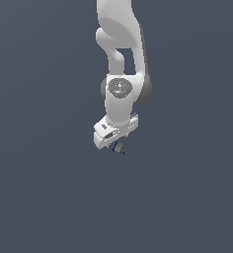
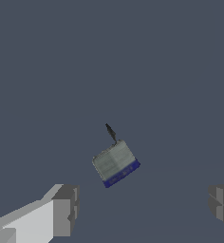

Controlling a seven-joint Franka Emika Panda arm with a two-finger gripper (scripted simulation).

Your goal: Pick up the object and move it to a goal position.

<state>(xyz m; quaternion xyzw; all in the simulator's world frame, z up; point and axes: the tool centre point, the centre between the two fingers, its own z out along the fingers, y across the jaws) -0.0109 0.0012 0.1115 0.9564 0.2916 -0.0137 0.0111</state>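
Honestly, not much of the job was done at this point. The tiny grey blocky object with a blue edge strip and a thin black stub (image 2: 115, 162) was lying loose on the plain dark grey-blue floor (image 1: 39, 197), and nothing had a hold on it.

Going left to right in the wrist view: the left finger pad (image 2: 66, 210), a grey block on a white finger, sat well off to one side of the object, then came the object itself, then the other grey pad (image 2: 222, 208) well off to its other side. So the white two-finger gripper (image 2: 143, 209) was spread wide, with loads of room, and neither pad touched the object. The object also didn't sit squarely on the line between the pads; it looked a bit ahead of them, and lay turned at an angle to them.

In the exterior view the gripper (image 1: 114, 134) on the white arm (image 1: 119, 59) hung right above the object (image 1: 119, 147), very close, though I couldn't tell the exact gap.

Still left, as I read it: line up, drop the rest of the way, squeeze, lift, carry. No goal marker showed in either view, so I couldn't say where it had to end up.

Nothing else was near the object, so no obstacles. The only worry was how small the thing was next to those pads.
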